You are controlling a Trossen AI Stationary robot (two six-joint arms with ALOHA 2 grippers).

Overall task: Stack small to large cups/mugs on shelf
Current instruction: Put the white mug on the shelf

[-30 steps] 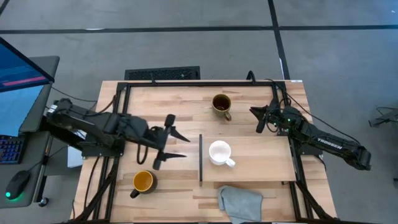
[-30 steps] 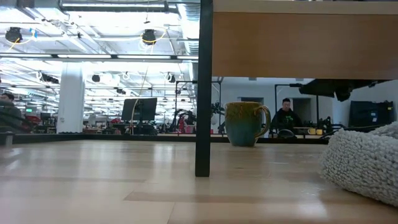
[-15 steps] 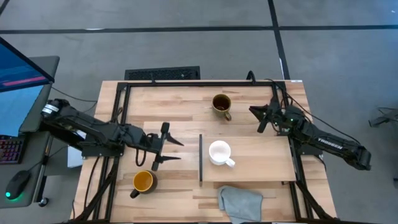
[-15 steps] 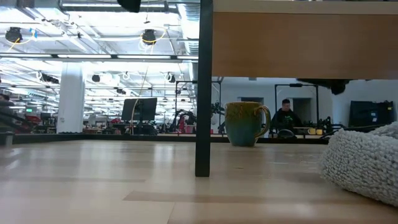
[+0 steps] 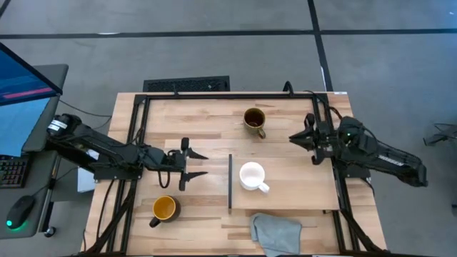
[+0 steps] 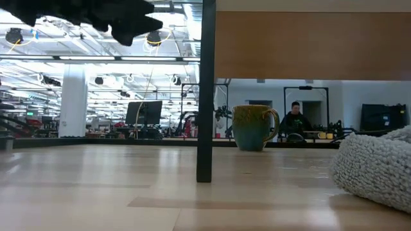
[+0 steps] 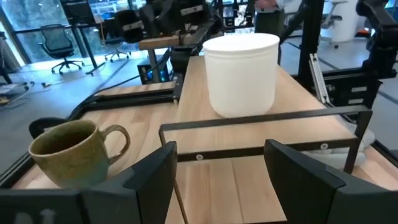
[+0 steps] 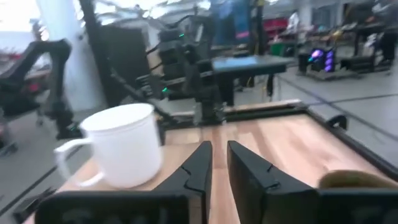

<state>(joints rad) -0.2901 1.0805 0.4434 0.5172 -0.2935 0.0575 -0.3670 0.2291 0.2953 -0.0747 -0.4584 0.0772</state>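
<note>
On shelf (image 5: pixel 300 191): white mug (image 5: pixel 252 175) only; left pincer (image 5: pixel 188 163), fingers apart, has drawn back empty; right pincer (image 5: pixel 305 140), fingers nearly together, has turned shelfward; stacking pending.

The left arm reaches in low from the left side of the table, stretched almost level, and its left gripper (image 5: pixel 194 164) points toward the table's middle with the two fingers spread wide and nothing between them. The right arm lies along the right edge, its right gripper (image 5: pixel 298 138) aimed inward, fingers nearly together and empty.
</note>
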